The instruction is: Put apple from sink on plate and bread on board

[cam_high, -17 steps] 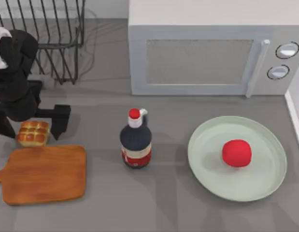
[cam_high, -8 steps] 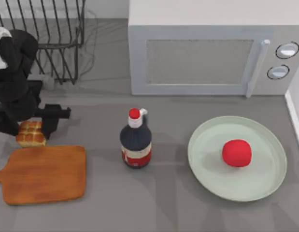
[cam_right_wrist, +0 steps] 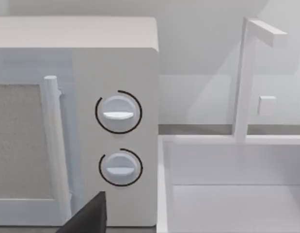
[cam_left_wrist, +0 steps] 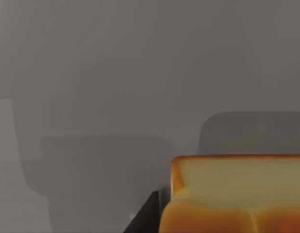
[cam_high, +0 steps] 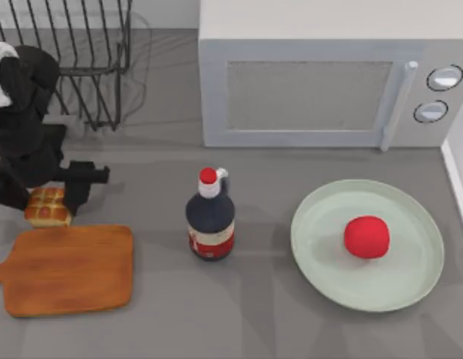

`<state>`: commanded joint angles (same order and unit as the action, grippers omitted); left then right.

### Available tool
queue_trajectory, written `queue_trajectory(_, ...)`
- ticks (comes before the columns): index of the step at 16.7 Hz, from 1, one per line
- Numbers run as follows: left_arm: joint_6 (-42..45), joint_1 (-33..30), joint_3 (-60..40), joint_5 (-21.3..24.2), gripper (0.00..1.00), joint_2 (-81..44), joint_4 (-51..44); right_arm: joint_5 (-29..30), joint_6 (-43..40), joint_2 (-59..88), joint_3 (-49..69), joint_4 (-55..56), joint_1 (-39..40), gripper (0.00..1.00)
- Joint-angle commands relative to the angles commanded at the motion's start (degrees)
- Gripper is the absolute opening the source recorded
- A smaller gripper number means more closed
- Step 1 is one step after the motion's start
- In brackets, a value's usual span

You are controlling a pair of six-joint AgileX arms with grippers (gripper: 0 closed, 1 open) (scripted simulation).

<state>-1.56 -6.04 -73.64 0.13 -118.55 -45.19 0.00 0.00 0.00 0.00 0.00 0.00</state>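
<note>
Even, soft light; faint shadows on the table [cam_high: 291, 321] (mildly blurred throughout).

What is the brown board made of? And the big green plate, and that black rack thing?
The board looks like wood: orange-brown, with streaky grain and a dull finish. The plate seems to be smooth glazed ceramic or plastic; its plain pale green leaves that open. The rack looks like thin black metal wire.

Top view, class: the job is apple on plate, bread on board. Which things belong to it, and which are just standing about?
Belonging to the job:
apple, lying on the plate
bread, on the table beside the board
left gripper, at the bread
sink

Just standing about:
bottle
microwave
wire rack
</note>
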Motion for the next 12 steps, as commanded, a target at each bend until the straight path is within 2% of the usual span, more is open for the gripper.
queue_trajectory(5, 0.0, 0.0, -2.4, -0.1, 0.0, 2.1, -2.9, 0.0, 0.0, 0.0, 0.0, 0.0, 0.0, 1.0)
queue_trajectory(12, -0.2, -0.1, -13.1, -0.1, 0.0, 7.4, -19.5, 0.0, 0.0, 0.0, 0.0, 0.0, 0.0, 1.0)
